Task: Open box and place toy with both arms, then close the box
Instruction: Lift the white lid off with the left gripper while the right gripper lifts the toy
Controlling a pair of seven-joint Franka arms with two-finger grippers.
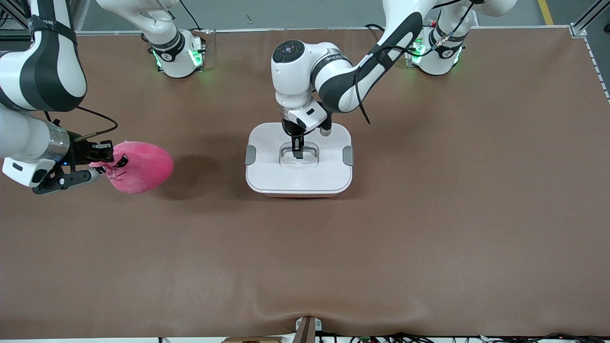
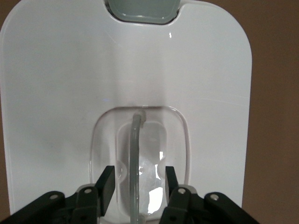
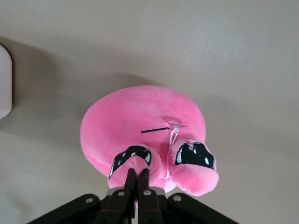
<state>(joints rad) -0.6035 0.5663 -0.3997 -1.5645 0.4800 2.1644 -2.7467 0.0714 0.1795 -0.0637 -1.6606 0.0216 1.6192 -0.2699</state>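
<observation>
The box (image 1: pixel 267 166) sits shut mid-table, its white lid (image 2: pixel 60 84) on and a grey clip (image 1: pixel 250 155) at each end. My left gripper (image 1: pixel 298 151) reaches down into the lid's recess. Its fingers (image 2: pixel 106 182) stand on either side of the clear handle (image 2: pixel 135 154), apart from it, so the left gripper (image 2: pixel 139 177) is open. The pink plush toy (image 1: pixel 143 166) hangs well above the table toward the right arm's end. My right gripper (image 1: pixel 104 162) is shut on a fold of plush by one eye of the toy (image 3: pixel 140 116), where the right gripper (image 3: pixel 138 172) pinches tight.
Brown covering (image 1: pixel 429 214) spreads over the whole table. Both arm bases (image 1: pixel 178 57) stand along the table edge farthest from the front camera. A small fixture (image 1: pixel 307 328) sits at the edge nearest the camera. A corner of the box (image 3: pixel 3 84) shows in the right wrist view.
</observation>
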